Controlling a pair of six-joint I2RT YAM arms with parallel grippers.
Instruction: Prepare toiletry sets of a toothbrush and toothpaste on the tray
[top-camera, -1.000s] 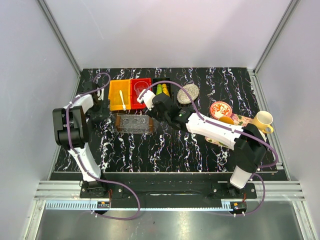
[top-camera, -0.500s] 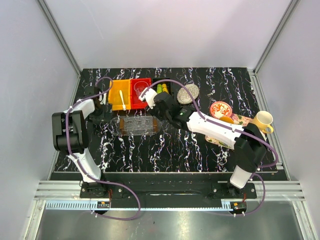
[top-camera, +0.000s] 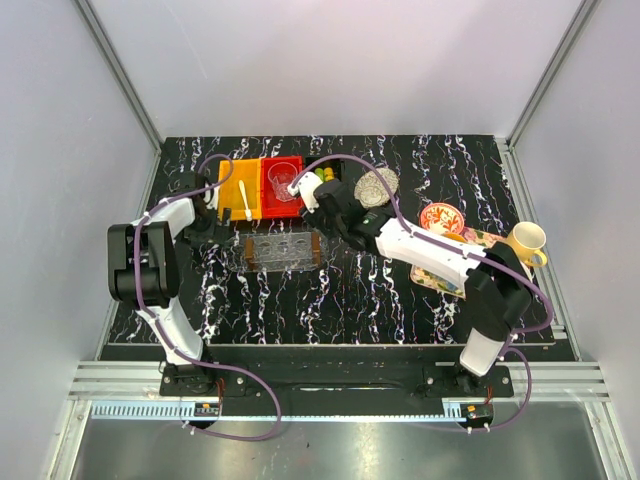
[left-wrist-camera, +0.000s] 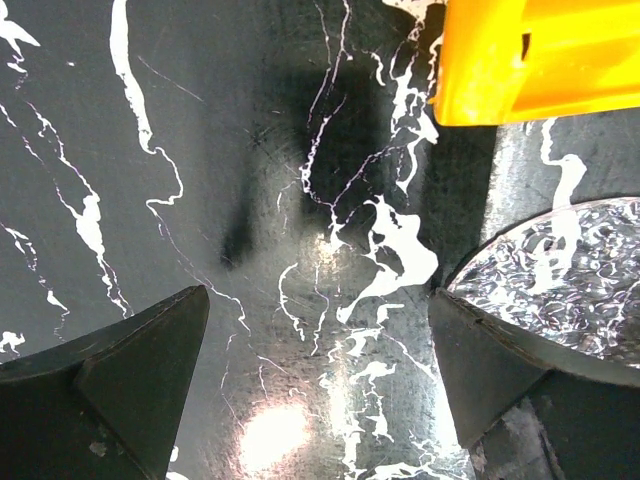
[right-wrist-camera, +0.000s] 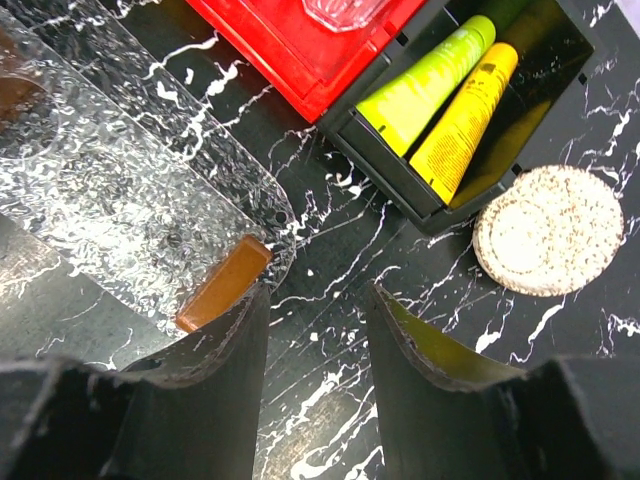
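Since the tray (top-camera: 282, 250) was dragged sideways along the bench (top-camera: 330, 300) over the last second, its brown end handle (right-wrist-camera: 222, 283) is now seen just left of the right hand (right-wrist-camera: 315, 300), close by the left fingertip; contact cannot be told. The right hand is held part-open, with only bench between the fingers and nothing gripped. The left hand (left-wrist-camera: 315, 300) has been eased to the right by the tray's other end. It is spread wide and empty, with the tray rim at its right finger and a corner of the orange bin (left-wrist-camera: 540, 60) ahead-right.

For the task, the tray was probably being repositioned nearer the supplies. Nothing is seen loaded on it yet.

The green toothpaste (right-wrist-camera: 425, 75) and yellow toothpaste (right-wrist-camera: 465, 110) lie side by side in the black bin (right-wrist-camera: 375, 155), ahead-right of the right hand. The toothbrush (top-camera: 244, 203) lies in the orange bin, ahead of the left hand.

A red bin (right-wrist-camera: 300, 60) with a clear cup (top-camera: 283, 178) in it is straight ahead of the right hand, and a speckled round pad (right-wrist-camera: 548, 230) is off to its right. The tubes are hemmed in by the black bin's walls, and the red bin is set just beside it, so the approach is judged tight.
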